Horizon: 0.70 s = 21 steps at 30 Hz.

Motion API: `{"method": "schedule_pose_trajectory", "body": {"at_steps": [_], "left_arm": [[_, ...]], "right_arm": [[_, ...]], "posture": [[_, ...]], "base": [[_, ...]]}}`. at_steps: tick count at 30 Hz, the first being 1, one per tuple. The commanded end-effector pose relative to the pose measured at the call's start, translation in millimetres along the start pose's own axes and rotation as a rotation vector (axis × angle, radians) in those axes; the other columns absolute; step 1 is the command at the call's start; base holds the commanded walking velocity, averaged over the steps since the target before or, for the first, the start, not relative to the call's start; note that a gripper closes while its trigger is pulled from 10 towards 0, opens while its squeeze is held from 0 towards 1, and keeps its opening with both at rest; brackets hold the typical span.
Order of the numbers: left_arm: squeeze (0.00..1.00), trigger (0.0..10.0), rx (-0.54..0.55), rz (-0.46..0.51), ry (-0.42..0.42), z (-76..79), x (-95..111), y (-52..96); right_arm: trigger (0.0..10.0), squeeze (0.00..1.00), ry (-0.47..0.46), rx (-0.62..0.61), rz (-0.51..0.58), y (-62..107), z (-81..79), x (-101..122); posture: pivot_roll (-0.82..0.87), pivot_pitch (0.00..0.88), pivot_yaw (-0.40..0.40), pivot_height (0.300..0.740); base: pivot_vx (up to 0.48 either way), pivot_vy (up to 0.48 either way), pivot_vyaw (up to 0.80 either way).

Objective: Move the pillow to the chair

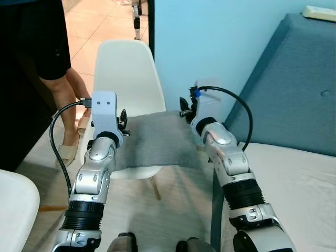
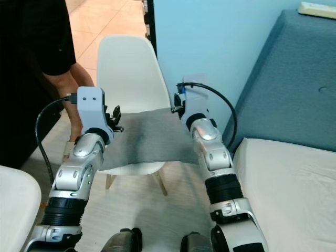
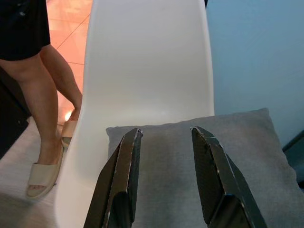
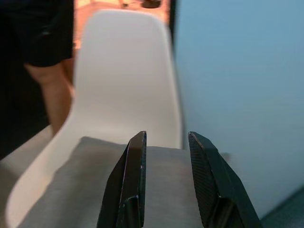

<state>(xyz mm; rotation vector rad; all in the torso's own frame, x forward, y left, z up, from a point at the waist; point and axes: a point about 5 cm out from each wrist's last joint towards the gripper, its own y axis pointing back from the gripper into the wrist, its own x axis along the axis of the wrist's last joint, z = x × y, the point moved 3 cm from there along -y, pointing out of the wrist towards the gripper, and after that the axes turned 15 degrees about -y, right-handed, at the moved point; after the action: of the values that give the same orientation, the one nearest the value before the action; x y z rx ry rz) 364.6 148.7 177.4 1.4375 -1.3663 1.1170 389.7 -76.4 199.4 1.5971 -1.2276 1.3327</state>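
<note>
The grey pillow point(image 1: 157, 140) lies flat on the seat of the white chair point(image 1: 127, 73), sticking out past its right side, its near edge leaving a little of the front of the seat bare. The chair's tall back rises just beyond it.

The left gripper point(image 3: 164, 137) hovers over the pillow's left part. In its wrist view the two black fingers point(image 3: 121, 175) stand apart with a plain gap between them, nothing pinched there; the grey cloth lies under and just past the tips, and the pillow's far edge sits a little beyond them, against the chair back. Whether the tips touch the cloth I cannot tell.

The right gripper point(image 4: 165, 137) is over the pillow's right part, close to the blue wall point(image 1: 210, 37) on its outer side. Its fingers point(image 4: 130, 180) are also spread, empty between, with the pillow's grey surface below them and the chair back straight ahead.

Out past the left gripper a person point(image 1: 58, 89) in dark clothing stands on the tiled floor, bare legs and a pale sandal point(image 3: 40, 173) showing beside the chair. Behind and outward of the right gripper is the blue padded headboard point(image 1: 294, 79) and the pale mattress point(image 1: 294, 184). Another white seat point(image 1: 16, 205) curves in behind the left arm.
</note>
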Motion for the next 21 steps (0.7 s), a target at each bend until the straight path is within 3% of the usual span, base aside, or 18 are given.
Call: {"method": "schedule_pose_trajectory", "body": {"at_steps": [1,15,21], "left_arm": [[0.00,10.0,-0.012,-0.022,0.003,1.7,-6.3,2.4],[0.00,10.0,-0.026,-0.029,0.003,4.3,-8.7,3.4],[0.00,10.0,-0.029,-0.031,0.005,4.6,-9.1,3.1]], "right_arm": [[10.0,0.00,0.002,-0.008,-0.025,1.6,2.5,-7.3],[10.0,0.00,0.011,-0.045,-0.067,3.9,8.2,-17.8],[10.0,0.00,-0.008,-0.034,-0.061,4.0,7.1,-15.4]], "posture": [[0.04,0.200,-0.018,0.694],[0.04,0.200,-0.016,0.694],[0.04,0.201,-0.017,0.694]], "base": [[0.000,0.000,0.00],[0.000,0.000,0.00],[0.000,0.000,-0.69]]}}
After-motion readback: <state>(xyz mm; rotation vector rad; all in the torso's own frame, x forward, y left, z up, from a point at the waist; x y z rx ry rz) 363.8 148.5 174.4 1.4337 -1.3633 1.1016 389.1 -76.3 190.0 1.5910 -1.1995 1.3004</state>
